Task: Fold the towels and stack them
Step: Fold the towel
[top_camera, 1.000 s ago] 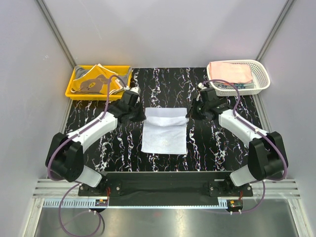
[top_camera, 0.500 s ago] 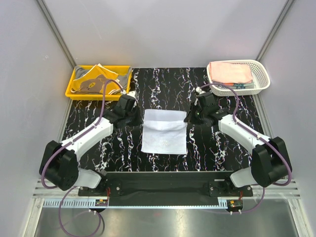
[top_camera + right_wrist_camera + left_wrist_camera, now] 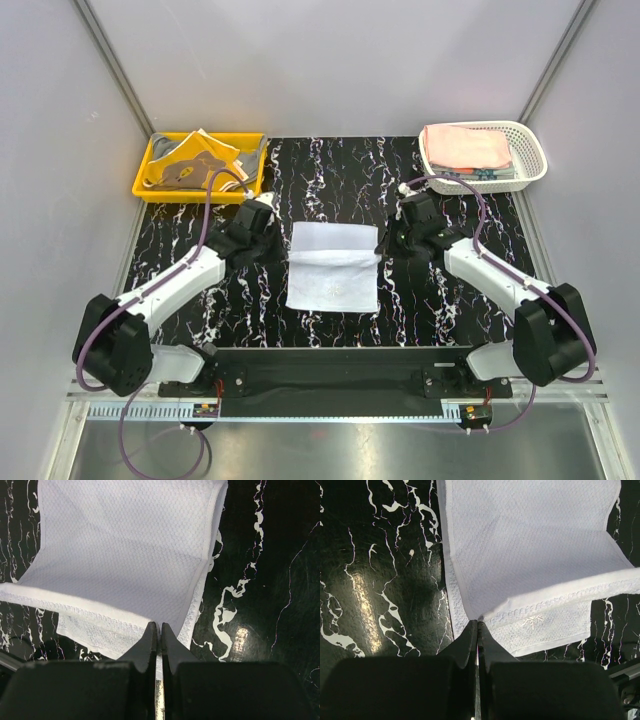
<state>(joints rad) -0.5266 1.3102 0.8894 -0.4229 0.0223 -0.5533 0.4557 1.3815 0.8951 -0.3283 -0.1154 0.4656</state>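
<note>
Pale waffle-weave towel (image 3: 333, 270), far edge lifted, folded partway over itself.

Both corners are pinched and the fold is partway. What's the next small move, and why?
Probably carry both corners further toward the near edge, together. The left gripper and right gripper, jaws shut, hold the far hem of the towel lifted, well short of that edge.

Top view: bright, even, diffuse overhead light, sharp thru-out, only soft shadows under arms, slight bend at edges. Wrist views: dimmer, hi-contrast. Glossy black marble table (image 3: 395, 580) shows glare streaks in both. Pale towel (image 3: 530, 555) nr blown-out on top, lower hem shaded. Left gripper (image 3: 477, 624) & right gripper (image 3: 160, 626) dark, blurry.
</note>
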